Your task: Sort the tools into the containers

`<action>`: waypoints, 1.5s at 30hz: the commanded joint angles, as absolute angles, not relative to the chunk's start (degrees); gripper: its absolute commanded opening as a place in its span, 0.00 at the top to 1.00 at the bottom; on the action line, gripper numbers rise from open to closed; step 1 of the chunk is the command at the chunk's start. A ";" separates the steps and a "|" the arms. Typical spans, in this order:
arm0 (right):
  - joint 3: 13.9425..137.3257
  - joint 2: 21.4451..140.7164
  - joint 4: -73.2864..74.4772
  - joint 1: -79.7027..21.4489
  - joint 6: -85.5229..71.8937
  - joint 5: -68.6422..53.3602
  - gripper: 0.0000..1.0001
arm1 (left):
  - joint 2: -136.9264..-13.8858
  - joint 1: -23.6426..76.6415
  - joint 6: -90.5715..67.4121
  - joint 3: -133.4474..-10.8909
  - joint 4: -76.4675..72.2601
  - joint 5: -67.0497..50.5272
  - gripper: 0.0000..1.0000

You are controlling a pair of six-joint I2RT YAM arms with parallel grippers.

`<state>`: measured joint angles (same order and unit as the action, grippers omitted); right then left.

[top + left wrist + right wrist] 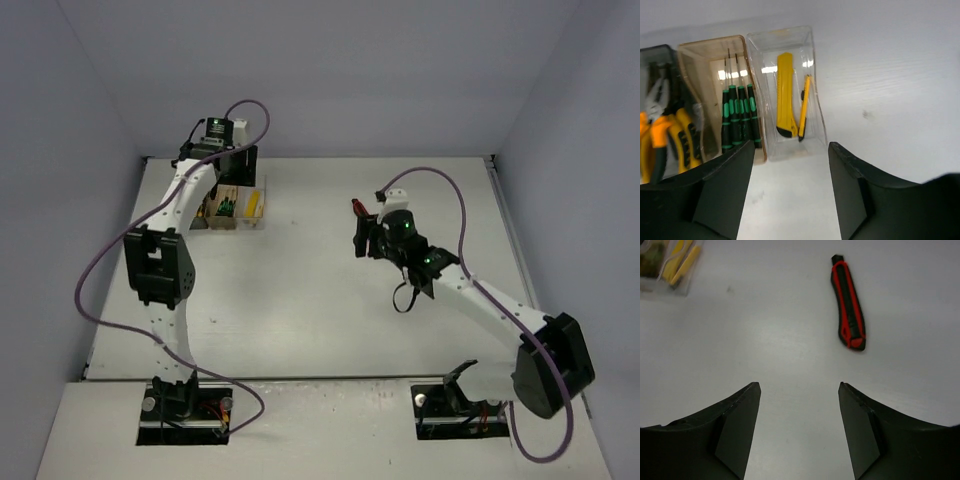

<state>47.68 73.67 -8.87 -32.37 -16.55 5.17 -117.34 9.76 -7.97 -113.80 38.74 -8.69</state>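
Three bins stand in a row at the back left. In the left wrist view, the smoky grey bin (660, 50) holds orange-handled pliers (660, 130). The amber bin (710, 46) holds several black-and-green screwdrivers (740, 117). The clear bin (785, 36) holds a yellow utility knife (785, 95) and a thin yellow tool (804, 107). My left gripper (792, 170) is open and empty just in front of the clear bin. A red-and-black tool (849, 302) lies alone on the table, ahead and right of my open, empty right gripper (800, 390).
In the top view the bins (236, 207) sit under the left gripper (236, 170). The red tool (356, 207) lies just beyond the right gripper (362, 236). Walls close the table at the back and sides. The clear bin's corner shows in the right wrist view (670, 262).
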 commanded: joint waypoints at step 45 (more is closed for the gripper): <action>84.94 114.86 -2.35 -31.17 -17.60 -7.16 1.00 | -44.34 10.72 -16.94 -50.19 27.42 -3.97 0.27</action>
